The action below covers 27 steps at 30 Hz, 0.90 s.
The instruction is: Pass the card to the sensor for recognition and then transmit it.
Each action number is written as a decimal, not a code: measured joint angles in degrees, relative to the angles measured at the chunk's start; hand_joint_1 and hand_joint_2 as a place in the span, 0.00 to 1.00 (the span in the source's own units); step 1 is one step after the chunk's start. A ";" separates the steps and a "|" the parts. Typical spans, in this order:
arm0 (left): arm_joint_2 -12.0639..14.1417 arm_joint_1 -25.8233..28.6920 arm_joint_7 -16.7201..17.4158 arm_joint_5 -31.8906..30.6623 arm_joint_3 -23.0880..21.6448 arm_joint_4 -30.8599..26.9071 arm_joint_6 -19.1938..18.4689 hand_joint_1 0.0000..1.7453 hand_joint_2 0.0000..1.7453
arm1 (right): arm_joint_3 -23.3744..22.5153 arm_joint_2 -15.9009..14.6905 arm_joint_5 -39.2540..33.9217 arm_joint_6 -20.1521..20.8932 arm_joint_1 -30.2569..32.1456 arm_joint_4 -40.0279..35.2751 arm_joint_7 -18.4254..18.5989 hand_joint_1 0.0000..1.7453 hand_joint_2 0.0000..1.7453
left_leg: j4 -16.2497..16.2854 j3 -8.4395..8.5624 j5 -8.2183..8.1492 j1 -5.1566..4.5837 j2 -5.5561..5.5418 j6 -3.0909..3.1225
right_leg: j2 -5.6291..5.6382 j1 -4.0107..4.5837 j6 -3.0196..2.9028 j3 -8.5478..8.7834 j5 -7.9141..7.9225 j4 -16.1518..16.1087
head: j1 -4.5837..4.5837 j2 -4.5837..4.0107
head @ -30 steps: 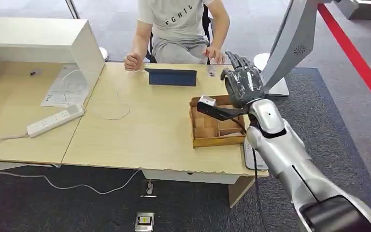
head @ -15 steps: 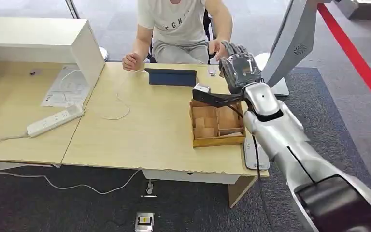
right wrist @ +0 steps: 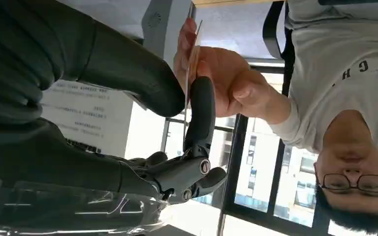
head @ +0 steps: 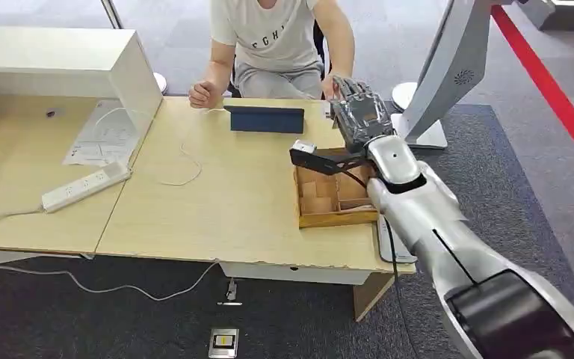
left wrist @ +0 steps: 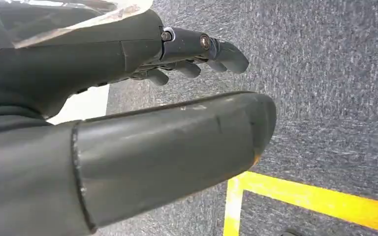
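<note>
My right arm (head: 448,247) is silver, built of smooth rounded shells with a thin dark seam line running along the forearm and a small round mark on the wrist segment. Near the elbow sits a broad black joint ring (head: 504,314). A thin black cable (head: 393,258) trails along its inner side. A black bracket juts from the wrist, tipped with a small white-topped camera block (head: 303,147). My right hand (head: 360,112) is dark grey, with jointed, segmented fingers (right wrist: 201,115) pinned by silver round screws. My left hand (left wrist: 128,132) has a thick grey thumb, scuffed along its edges, and darker fingers (left wrist: 226,51) with the same bright screw heads.
</note>
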 joint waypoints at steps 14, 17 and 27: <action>-0.15 0.08 0.50 -0.92 0.00 0.00 -0.55 0.00 0.00 | 0.83 -0.68 5.40 -1.84 -1.21 1.64 -1.22 0.00 0.00 | 0.02 0.02 0.00 -0.01 0.00 0.00 | 0.00 -0.01 0.00 0.00 0.00 0.00 | 0.00 0.00; -0.15 0.17 0.61 -0.44 0.04 0.00 -0.52 0.00 0.00 | 1.05 -3.12 6.05 -1.49 -3.20 1.99 -0.85 0.00 0.00 | 0.08 0.02 0.00 -0.02 0.00 0.00 | 0.00 -0.02 0.03 0.00 0.02 -0.03 | 0.00 0.00; 0.66 1.01 3.65 4.66 0.55 0.00 -1.18 0.00 0.00 | -0.51 -22.68 3.91 7.52 -8.00 3.19 0.83 0.00 0.00 | 0.30 0.02 -0.09 -0.04 -0.23 0.14 | -0.11 -0.04 0.11 0.12 0.05 -0.24 | -0.02 0.00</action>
